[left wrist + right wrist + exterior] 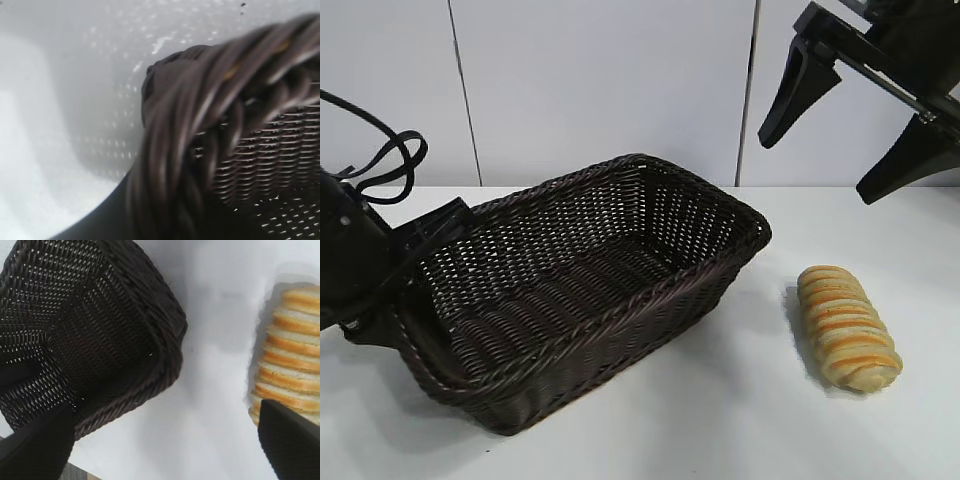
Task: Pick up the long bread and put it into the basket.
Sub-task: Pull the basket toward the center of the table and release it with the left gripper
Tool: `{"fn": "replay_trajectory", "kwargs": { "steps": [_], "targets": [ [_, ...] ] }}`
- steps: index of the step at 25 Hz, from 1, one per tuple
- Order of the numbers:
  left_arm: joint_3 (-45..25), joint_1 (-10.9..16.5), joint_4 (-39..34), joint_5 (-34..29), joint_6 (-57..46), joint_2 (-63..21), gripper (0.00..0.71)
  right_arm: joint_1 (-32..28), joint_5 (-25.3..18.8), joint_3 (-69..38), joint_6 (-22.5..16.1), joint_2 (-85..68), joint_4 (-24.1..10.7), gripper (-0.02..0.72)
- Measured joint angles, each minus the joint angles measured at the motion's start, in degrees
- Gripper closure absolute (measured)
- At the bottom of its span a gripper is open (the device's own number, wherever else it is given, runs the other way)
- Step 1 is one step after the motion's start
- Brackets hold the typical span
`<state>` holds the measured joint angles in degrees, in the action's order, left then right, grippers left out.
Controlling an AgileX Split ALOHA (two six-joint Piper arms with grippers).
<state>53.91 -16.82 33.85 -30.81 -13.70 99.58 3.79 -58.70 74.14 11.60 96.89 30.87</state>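
Note:
The long bread (847,327), golden-tan with orange-brown stripes, lies on the white table to the right of the basket (620,340), apart from it. The dark woven basket sits left of centre with nothing inside. My left gripper (415,265) is at the basket's left end, closed over the braided rim (190,125), which fills the left wrist view. My right gripper (825,160) hangs open high at the back right, above the bread (292,375) and the basket's right end (100,325), with nothing between its fingers.
A white panelled wall (600,80) stands behind the table. Black cables (390,155) loop above the left arm. Bare white tabletop (740,420) lies in front of the basket and around the bread.

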Motion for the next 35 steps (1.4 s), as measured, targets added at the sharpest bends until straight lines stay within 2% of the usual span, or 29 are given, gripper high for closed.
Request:
{"fn": "replay_trajectory", "kwargs": {
  "steps": [4, 7, 11, 14, 19, 28, 35],
  "targets": [
    [8.8, 2.6, -1.8, -9.1, 6.9, 0.0, 0.611, 0.0, 0.0, 0.0, 0.1, 0.0, -0.1, 0.009],
    [16.4, 4.0, -6.1, -17.0, 8.7, 1.2, 0.611, 0.0, -0.2, 0.0, 0.1, 0.0, -0.2, 0.009],
    [26.0, 4.3, -11.8, -26.5, 10.7, 5.9, 0.611, 0.2, -0.3, 0.0, 0.1, 0.0, 0.0, 0.009],
    [32.0, 3.8, -12.9, -31.1, 12.6, 10.5, 0.611, 0.2, -0.2, 0.0, 0.1, 0.0, -0.2, 0.009],
    [38.3, 2.9, -12.9, -33.2, 12.9, 16.4, 0.611, 0.2, -0.2, 0.0, 0.1, 0.0, -0.2, 0.009],
    [38.9, 2.9, -10.3, -32.0, 13.0, 25.1, 0.611, 0.2, -0.2, 0.0, 0.1, 0.0, -0.2, 0.009],
    [38.9, 2.9, -9.4, -30.4, 13.0, 25.4, 0.599, 0.2, 0.0, 0.0, 0.1, 0.0, -0.2, 0.009]
  ]
}}
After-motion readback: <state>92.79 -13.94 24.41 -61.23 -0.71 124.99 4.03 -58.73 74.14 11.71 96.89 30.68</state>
